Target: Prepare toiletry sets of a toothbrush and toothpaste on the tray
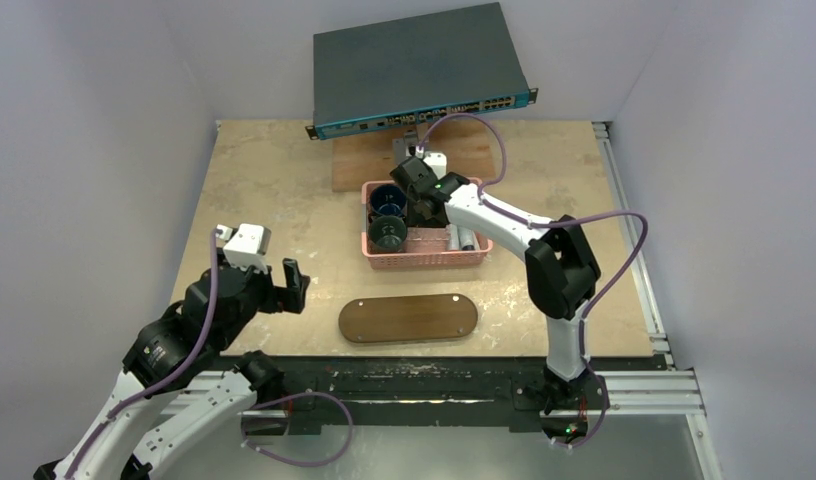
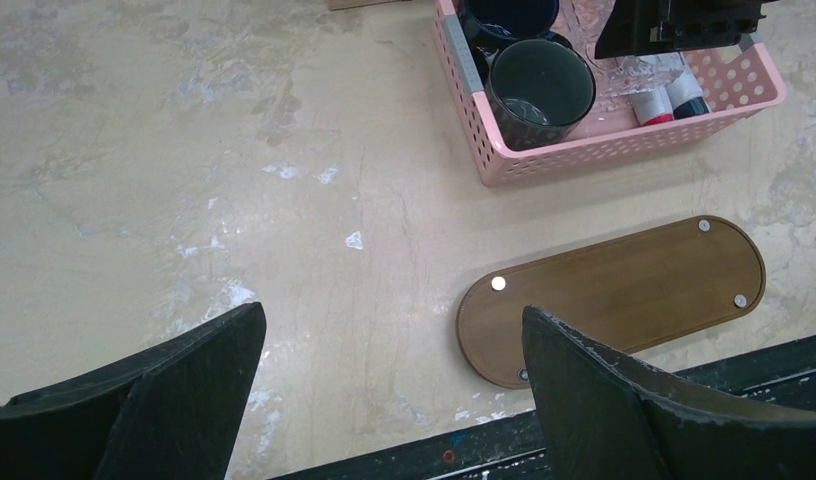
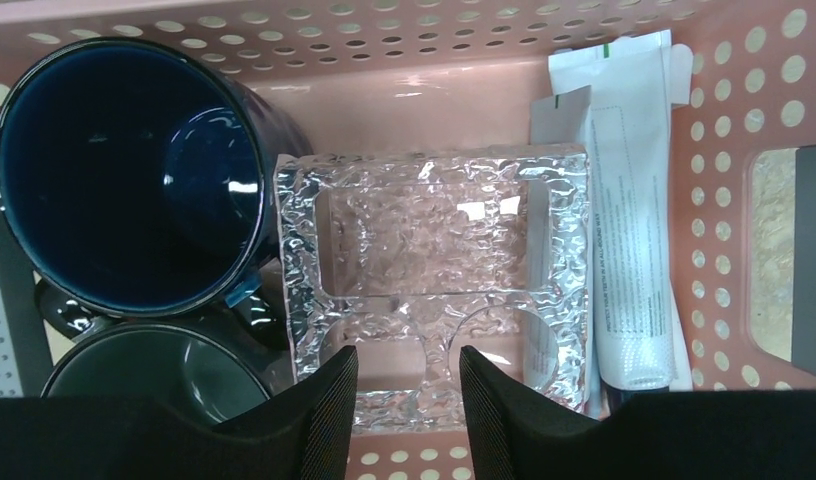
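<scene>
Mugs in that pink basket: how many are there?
2. The blue mug stands at the basket's left end, far side; the dark grey-green mug stands beside it, nearer the arms. The right claw may hide more.

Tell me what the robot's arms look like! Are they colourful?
Mostly black and white. The left arm and right arm are smooth white tubes with chunky black joints. Purple cables loop along them. A small white box sits by the left wrist. The left pincer and right pincer each have two black, wedge-shaped fingers.
</scene>
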### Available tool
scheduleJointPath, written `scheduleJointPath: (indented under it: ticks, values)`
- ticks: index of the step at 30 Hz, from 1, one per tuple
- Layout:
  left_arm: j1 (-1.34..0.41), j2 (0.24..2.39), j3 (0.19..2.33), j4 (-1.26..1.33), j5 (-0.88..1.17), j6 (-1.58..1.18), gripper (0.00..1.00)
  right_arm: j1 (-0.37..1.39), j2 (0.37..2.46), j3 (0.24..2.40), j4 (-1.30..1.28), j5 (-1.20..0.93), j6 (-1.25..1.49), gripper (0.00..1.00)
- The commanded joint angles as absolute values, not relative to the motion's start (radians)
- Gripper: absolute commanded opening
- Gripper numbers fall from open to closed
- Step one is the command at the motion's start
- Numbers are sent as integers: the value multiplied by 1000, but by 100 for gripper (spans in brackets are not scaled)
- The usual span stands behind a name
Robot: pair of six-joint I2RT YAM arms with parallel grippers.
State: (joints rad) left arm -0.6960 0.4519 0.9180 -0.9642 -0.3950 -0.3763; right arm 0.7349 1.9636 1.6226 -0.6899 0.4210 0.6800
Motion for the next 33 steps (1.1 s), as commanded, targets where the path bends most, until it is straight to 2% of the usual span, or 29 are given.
scheduleJointPath:
  ticks: [1,12,22,33]
  values:
    - [-698,462,913,-927,-382,-354,100,741,1963,1674,-706,464,704,44]
    - [-696,471,913,-928,-382,-354,100,741,1982,1673,-719,480,716,35]
    - [-695,474,913,-928,-383,-353,100,740,2003,1676,-733,499,719,33]
    - [-691,479,913,-928,-382,-352,100,740,1999,1679,-733,503,715,3]
